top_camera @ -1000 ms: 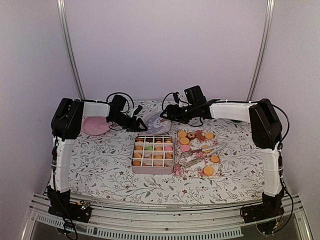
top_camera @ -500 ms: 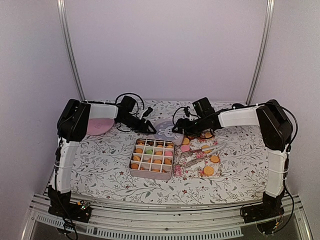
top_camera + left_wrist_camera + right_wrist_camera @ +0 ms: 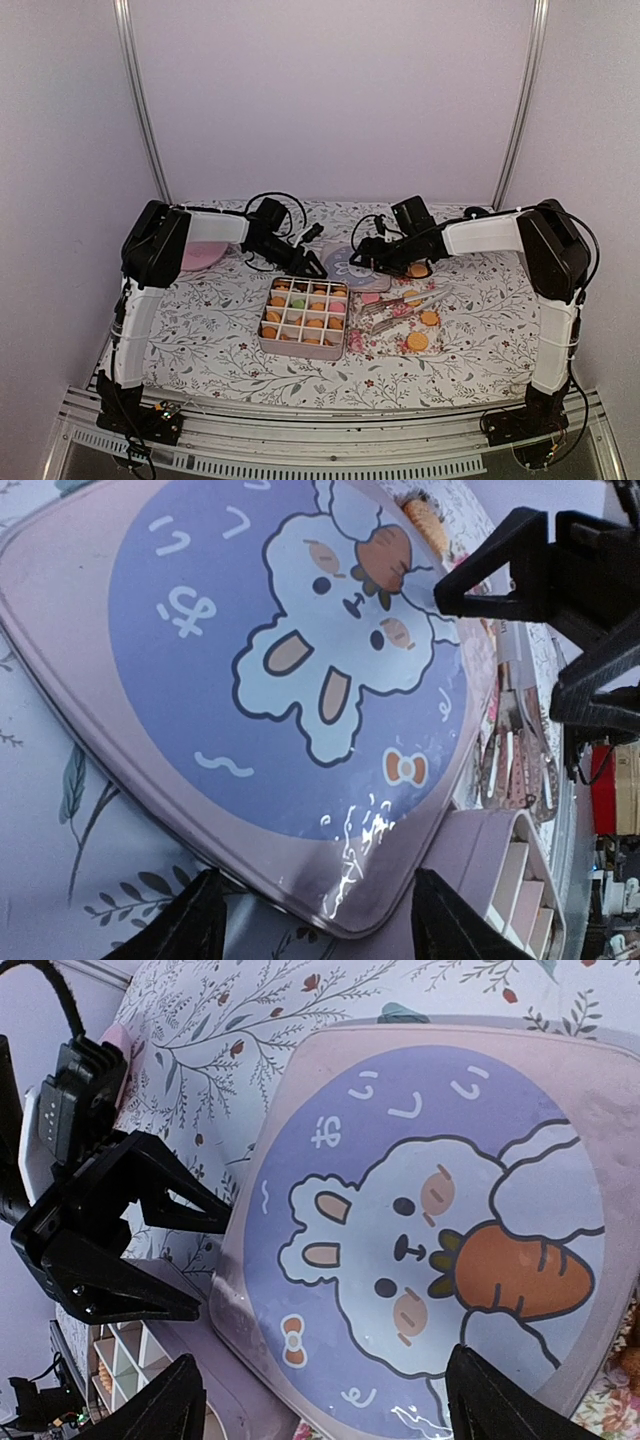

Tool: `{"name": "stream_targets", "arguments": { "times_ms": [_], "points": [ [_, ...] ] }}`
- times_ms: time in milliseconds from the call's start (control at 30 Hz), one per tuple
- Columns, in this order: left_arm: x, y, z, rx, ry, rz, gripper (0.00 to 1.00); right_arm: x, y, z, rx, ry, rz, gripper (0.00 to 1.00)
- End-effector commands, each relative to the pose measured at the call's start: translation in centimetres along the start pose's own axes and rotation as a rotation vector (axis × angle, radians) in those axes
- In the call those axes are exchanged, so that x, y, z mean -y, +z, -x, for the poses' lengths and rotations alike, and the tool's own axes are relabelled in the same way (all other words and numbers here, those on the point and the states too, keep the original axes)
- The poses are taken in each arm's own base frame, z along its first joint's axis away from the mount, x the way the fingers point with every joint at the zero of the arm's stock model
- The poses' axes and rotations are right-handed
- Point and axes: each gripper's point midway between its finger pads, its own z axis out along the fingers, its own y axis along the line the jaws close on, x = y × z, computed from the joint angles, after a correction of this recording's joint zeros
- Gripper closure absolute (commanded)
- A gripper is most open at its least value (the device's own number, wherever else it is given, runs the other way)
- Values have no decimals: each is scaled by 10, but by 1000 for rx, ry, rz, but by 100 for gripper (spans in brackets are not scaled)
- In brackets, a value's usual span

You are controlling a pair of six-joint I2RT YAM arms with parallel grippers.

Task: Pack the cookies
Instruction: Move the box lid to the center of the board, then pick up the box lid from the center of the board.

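Observation:
The cookies fill a pink grid box (image 3: 268,338); most are golden-orange (image 3: 316,323), one is green. More cookies (image 3: 417,341) lie loose on a floral napkin (image 3: 395,342) to its right. A pink lid with a purple bunny picture (image 3: 348,264) lies tilted behind the box, its near corner over the box's far right edge. My left gripper (image 3: 312,266) is open, its jaws straddling the lid's corner (image 3: 300,660). My right gripper (image 3: 362,258) is open over the lid's other side (image 3: 420,1240). The left gripper touches the lid; I cannot tell whether the right one does.
A large pink plate (image 3: 195,255) sits at the back left behind the left arm. Metal tongs (image 3: 405,300) lie across the napkin. The box wall shows under the lid in the left wrist view (image 3: 480,860). A flowered cloth (image 3: 200,330) covers the table.
Both arms have swung to the right and nearer, and the bunny lid has moved with them, right and forward, from the back of the table to the box's far edge.

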Motion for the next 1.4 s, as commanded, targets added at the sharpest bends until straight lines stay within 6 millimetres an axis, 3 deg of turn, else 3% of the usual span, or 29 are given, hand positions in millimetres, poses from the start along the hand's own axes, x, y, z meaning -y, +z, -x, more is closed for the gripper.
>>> {"name": "stream_targets", "arguments": {
  "times_ms": [0,133,267,800,1167,1367],
  "points": [
    [-9,9,-17,-50,-34,4,35,7,-28,15,39,-8,-22,16],
    [-13,6,-20,-50,-43,7,36,12,-49,27,74,-9,-23,15],
    [-12,4,-19,-46,-40,10,36,31,-61,31,67,29,-18,16],
    [-7,2,-18,-41,-25,-3,37,53,-42,-30,-98,130,32,29],
    [-2,1,-15,-35,-19,-20,37,50,-29,-34,-116,178,95,36],
    [0,3,-16,-38,-16,-23,37,41,-33,-26,-93,178,122,41]
  ]
}}
